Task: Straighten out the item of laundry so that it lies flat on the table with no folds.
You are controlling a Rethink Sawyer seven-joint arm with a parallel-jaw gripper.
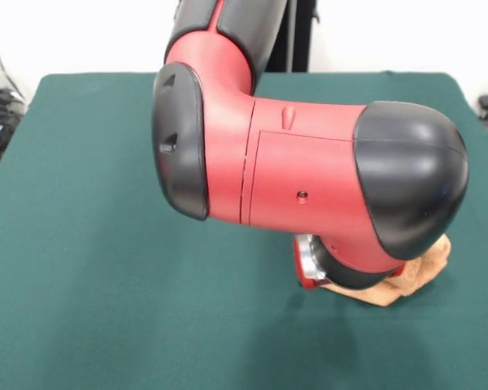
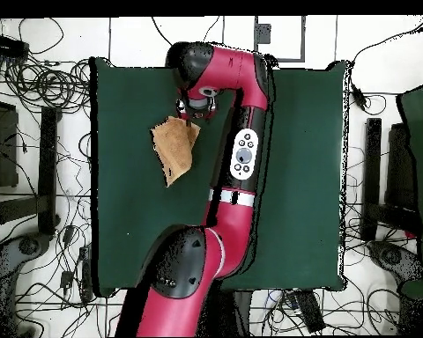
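Note:
The tan terry towel [image 2: 174, 148] lies bunched and folded on the dark green table [image 2: 127, 220], near the edge far from the robot's base. In the front view only a rumpled part of the towel [image 1: 419, 272] shows, under the arm's big red and black elbow, on the table [image 1: 65, 244]. My gripper [image 2: 194, 117] sits over the towel's upper right corner in the overhead view. The wrist body hides how the gripper stands. In the front view the arm covers the gripper.
The red and black arm [image 1: 309, 171] fills the middle of the front view and crosses the table's centre in the overhead view [image 2: 241, 158]. Cables and stands lie on the floor around the table [image 2: 39, 88].

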